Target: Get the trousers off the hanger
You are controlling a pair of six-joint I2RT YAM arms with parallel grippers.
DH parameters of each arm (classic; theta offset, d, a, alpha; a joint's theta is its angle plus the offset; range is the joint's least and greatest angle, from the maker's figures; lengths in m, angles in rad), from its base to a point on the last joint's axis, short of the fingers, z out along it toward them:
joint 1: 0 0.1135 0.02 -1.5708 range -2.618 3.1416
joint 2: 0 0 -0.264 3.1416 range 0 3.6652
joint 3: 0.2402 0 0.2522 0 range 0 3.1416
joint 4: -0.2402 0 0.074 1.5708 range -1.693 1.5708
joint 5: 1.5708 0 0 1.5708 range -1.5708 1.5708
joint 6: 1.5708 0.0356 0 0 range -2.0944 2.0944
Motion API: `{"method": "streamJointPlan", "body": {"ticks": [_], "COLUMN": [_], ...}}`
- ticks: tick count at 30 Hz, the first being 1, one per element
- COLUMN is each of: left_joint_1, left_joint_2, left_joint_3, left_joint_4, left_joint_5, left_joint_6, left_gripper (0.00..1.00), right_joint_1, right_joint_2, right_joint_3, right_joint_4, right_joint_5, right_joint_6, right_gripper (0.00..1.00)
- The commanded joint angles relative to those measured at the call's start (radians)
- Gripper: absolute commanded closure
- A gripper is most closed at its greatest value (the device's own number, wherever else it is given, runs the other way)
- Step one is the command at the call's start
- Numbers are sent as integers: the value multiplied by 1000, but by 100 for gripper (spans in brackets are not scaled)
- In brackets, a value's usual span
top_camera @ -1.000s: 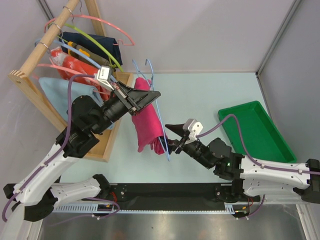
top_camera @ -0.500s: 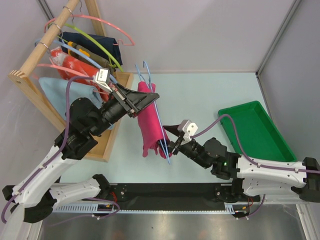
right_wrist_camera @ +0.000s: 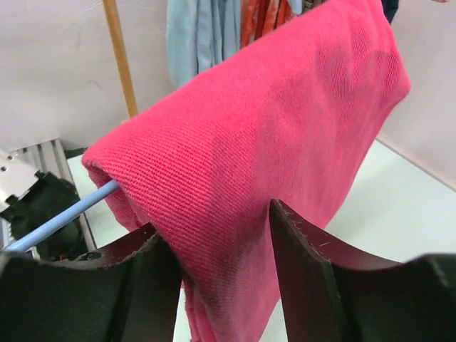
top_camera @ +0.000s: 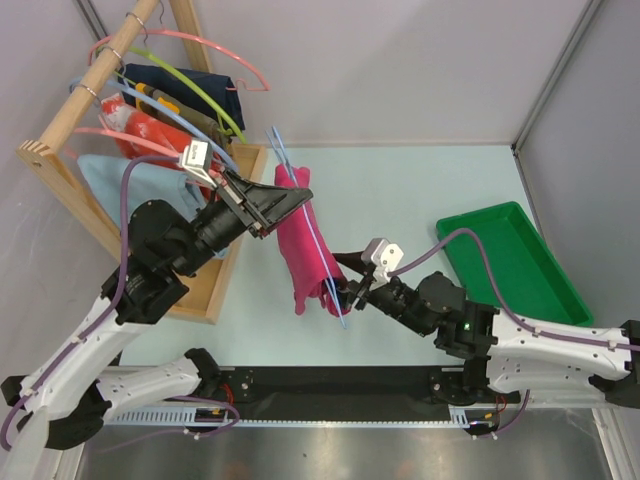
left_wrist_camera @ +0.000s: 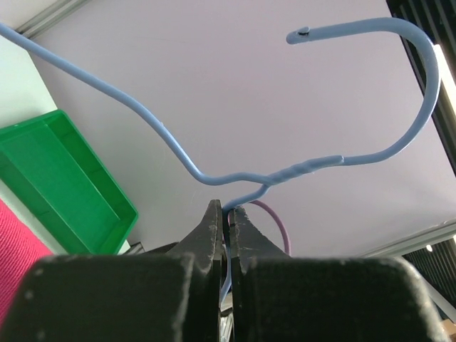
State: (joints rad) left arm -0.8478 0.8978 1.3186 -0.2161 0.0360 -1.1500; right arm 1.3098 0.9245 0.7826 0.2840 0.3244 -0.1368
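The magenta-pink trousers [top_camera: 303, 245] hang folded over the lower bar of the light-blue wire hanger [top_camera: 316, 238], held up in the air near the table's middle. My left gripper [top_camera: 298, 196] is shut on the hanger just below its twisted neck [left_wrist_camera: 306, 168], and the hook curves above the closed fingertips [left_wrist_camera: 214, 214]. My right gripper [top_camera: 341, 287] is at the low end of the trousers. In the right wrist view the thick pink fold [right_wrist_camera: 285, 121] fills the gap between both fingers [right_wrist_camera: 299, 249] and touches each. A piece of the hanger's wire [right_wrist_camera: 64, 214] sticks out at the left.
A wooden rack [top_camera: 70, 105] at the far left carries pink and lime-green hangers, a pale blue cloth [top_camera: 110, 185], a red-orange patterned cloth and a dark garment. A green tray [top_camera: 545, 285] lies at the right. Grey walls close the back and the right side.
The left arm has held the hanger and trousers nearly still. The right gripper has stayed at the trousers' low end and its jaws have narrowed round the fold.
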Motion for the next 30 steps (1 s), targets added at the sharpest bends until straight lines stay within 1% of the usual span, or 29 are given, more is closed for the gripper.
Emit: {"method": "streamJointPlan", "body": {"ticks": [1, 4, 6, 8, 10, 11, 13, 14, 15, 16, 20, 21, 22, 23, 25, 30], "left_joint_1": [1, 1, 1, 1, 3, 6, 10, 12, 15, 15, 21, 21, 21, 21, 21, 23], "left_joint_2": [-27, -14, -11, -14, -17, -16, -13, -14, -13, -13, -5, -7, -4, 0, 3, 23], "left_joint_3": [50, 76, 80, 80, 85, 91, 116, 123, 131, 143, 172, 175, 179, 180, 182, 197], "left_joint_4": [118, 109, 112, 115, 109, 98, 86, 71, 66, 63, 32, 34, 34, 34, 46, 44], "left_joint_5": [44, 85, 119, 133, 149, 159, 188, 197, 202, 206, 232, 237, 242, 249, 261, 304], "left_joint_6": [27, 15, -8, -22, -34, -37, -47, -51, -57, -60, -85, -100, -109, -119, -146, -178], "left_gripper": [100, 100, 100, 99, 100, 100, 99, 99, 100, 100, 100, 99, 100, 99, 100, 99], "right_joint_1": [-15, -38, -46, -47, -47, -47, -47, -46, -46, -44, -46, -46, -46, -44, -46, -47], "right_joint_2": [-41, -42, -41, -41, -41, -38, -32, -30, -33, -36, -39, -41, -42, -42, -39, -46], "right_joint_3": [81, 119, 139, 161, 178, 205, 237, 248, 265, 271, 319, 329, 334, 336, 342, 354], "right_joint_4": [-98, -169, -190, -197, -207, -239, -278, -323, -335, -345, -428, -437, -453, -457, -465, -476], "right_joint_5": [-67, -116, -99, -122, -163, -171, -173, -180, -188, -221, -295, -303, -314, -346, -360, -427], "right_joint_6": [-21, -37, -41, -56, -67, -70, -79, -81, -80, -80, -75, -72, -73, -76, -80, -86], "right_gripper": [45, 46, 51, 55, 55, 55, 61, 69, 73, 75, 74, 72, 65, 62, 59, 59]}}
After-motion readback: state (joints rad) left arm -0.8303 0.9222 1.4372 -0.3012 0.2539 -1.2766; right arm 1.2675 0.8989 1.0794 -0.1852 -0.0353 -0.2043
